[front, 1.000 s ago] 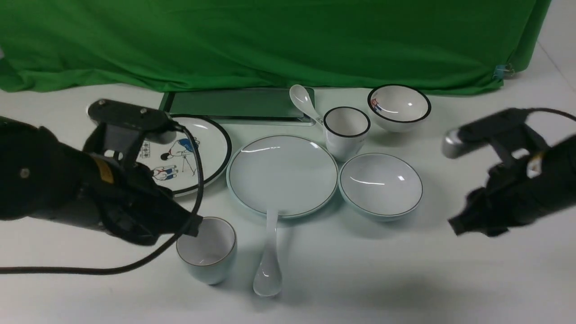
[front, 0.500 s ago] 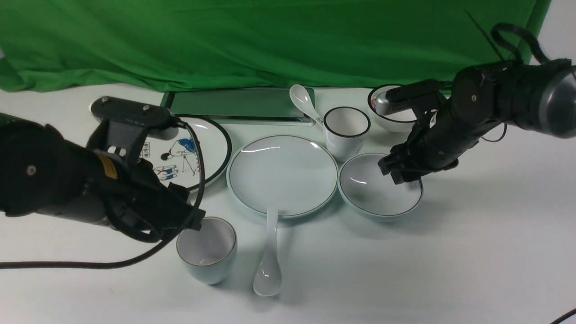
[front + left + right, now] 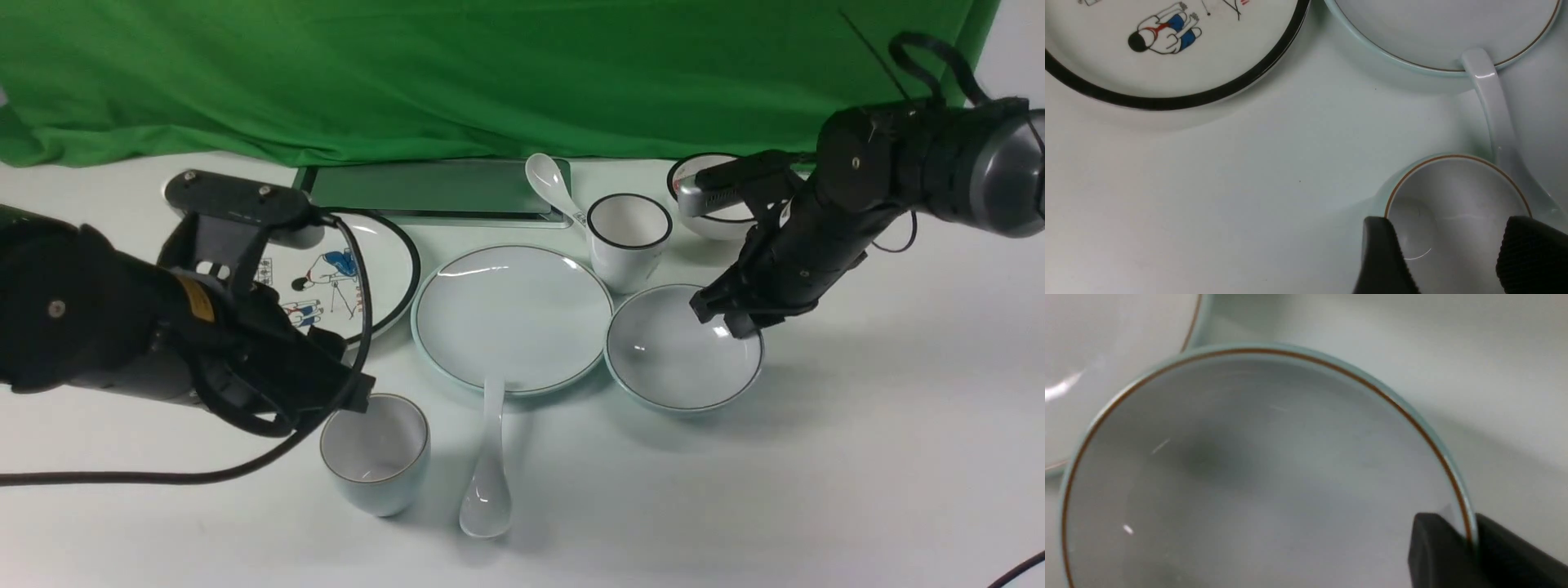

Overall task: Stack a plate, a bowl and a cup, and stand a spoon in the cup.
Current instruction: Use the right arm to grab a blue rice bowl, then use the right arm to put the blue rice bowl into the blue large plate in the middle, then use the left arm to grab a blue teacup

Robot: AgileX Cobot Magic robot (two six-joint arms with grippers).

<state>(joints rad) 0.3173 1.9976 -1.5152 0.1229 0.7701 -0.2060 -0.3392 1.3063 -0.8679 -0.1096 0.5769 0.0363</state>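
Changing on the right: the right gripper (image 3: 722, 314) has swung in from the table's (image 3: 735, 490) right side within the last second. It now clamps the far-right rim of the bowl (image 3: 678, 359), one finger inside and one outside.
Bowl: just right of the plate (image 3: 513, 314), nudged slightly toward it versus half a second ago. Whether it is off the surface cannot be told.
Left gripper (image 3: 1457, 249): jaws spread, hovering above the cup (image 3: 375, 449) at front left, not closed on it.
Spoon (image 3: 488, 465): handle tip on the plate's near rim, scoop toward the robot, beside the cup.
Meaning: the bowl-onto-plate step looks begun — nothing is stacked yet.
Writing: none legible. The cartoon plate (image 3: 384, 253) shows drawn figures and tiny marks, and the yellow sticker (image 3: 198, 298) on the left arm (image 3: 82, 327) is unreadable.
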